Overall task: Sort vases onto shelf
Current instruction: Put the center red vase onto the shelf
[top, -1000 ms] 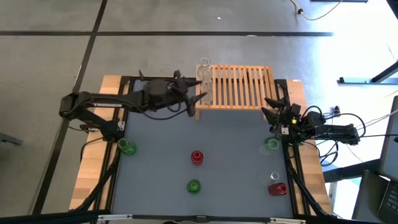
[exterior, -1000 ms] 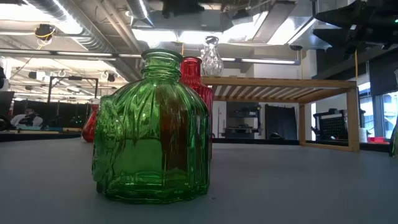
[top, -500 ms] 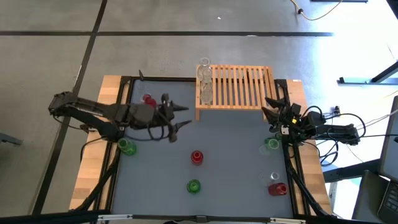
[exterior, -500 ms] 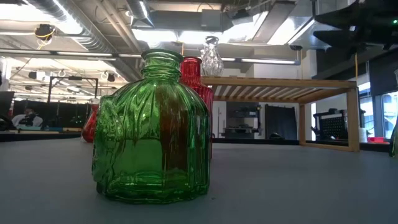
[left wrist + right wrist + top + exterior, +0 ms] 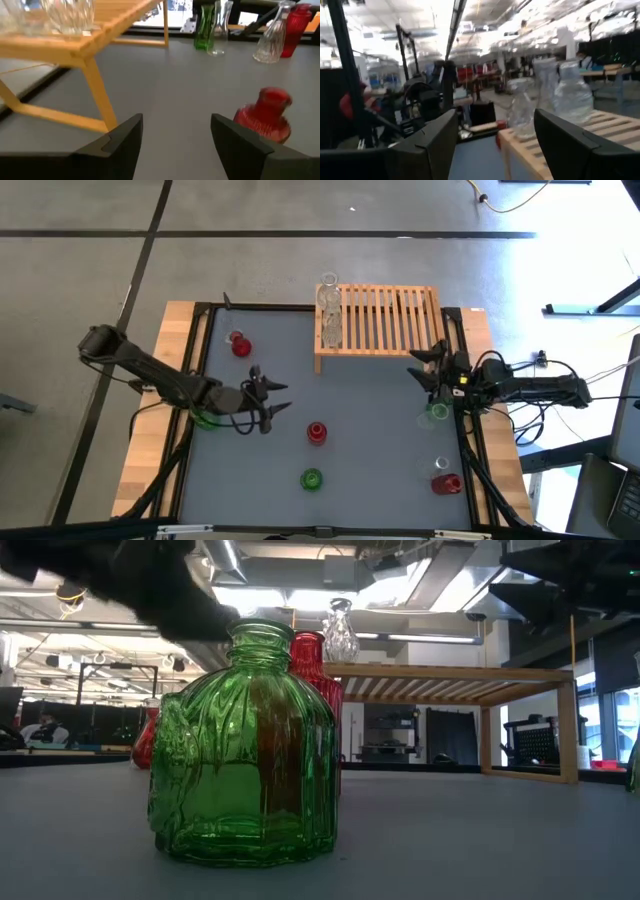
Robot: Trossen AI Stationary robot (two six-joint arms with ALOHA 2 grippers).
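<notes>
My left gripper [image 5: 277,398] [image 5: 175,127] is open and well above the grey mat, between the green vase [image 5: 205,418] under its arm and the red vase [image 5: 316,433] [image 5: 265,115]. My right gripper [image 5: 419,371] [image 5: 495,122] is open by the shelf's right near corner, above a green vase [image 5: 436,412]. The wooden shelf [image 5: 385,320] [image 5: 75,45] carries clear vases [image 5: 329,315] [image 5: 520,107] along its left end. Standing on the mat are another red vase [image 5: 240,344], a green one [image 5: 311,478] [image 5: 245,740], a clear one [image 5: 441,466] and a red one [image 5: 447,484].
Black frame rails [image 5: 190,380] run along both sides of the mat, with pale wood table edges [image 5: 150,450] outside them. The mat's middle [image 5: 370,420] between the vases is bare. Most of the shelf's slats [image 5: 400,315] hold nothing.
My left gripper has drawn back from the shelf's left end, moving toward the table's near left and down over the mat's middle; it stays open. My right gripper has shifted a little toward the table's middle. The clear vases stay on the shelf.
</notes>
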